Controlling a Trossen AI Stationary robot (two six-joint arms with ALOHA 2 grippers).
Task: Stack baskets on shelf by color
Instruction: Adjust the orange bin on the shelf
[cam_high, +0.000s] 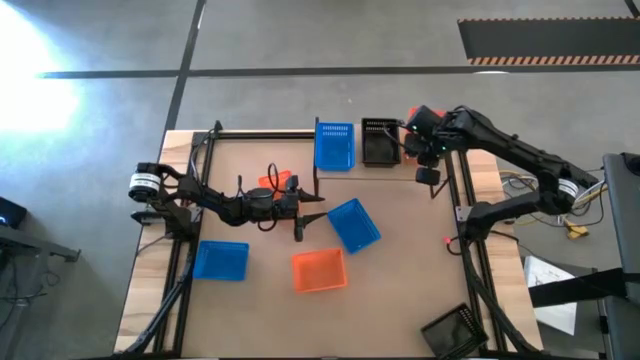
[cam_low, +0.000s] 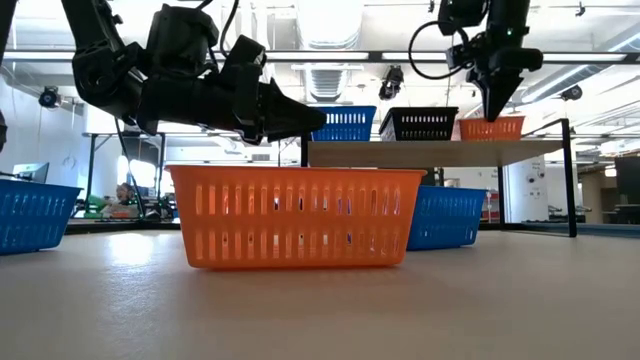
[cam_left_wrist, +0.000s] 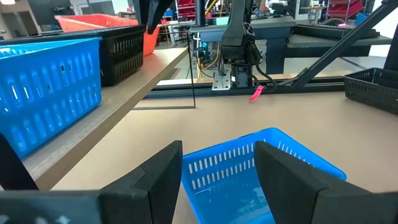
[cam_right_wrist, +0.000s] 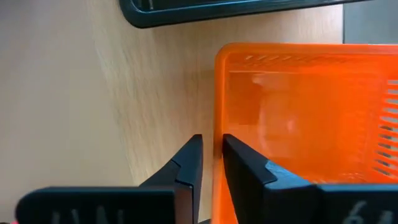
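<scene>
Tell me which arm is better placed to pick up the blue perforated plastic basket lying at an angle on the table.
The left. Its gripper is open and points at that tilted blue plastic basket. The right gripper is busy on the light-wood shelf, slightly open around the rim of an orange plastic basket.

Left end effector (cam_left_wrist: 217, 180) open over blue basket (cam_left_wrist: 261, 171), beside shelf (cam_left_wrist: 118, 99).

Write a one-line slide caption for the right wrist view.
Right gripper straddling the wall of an orange basket on the shelf.
</scene>
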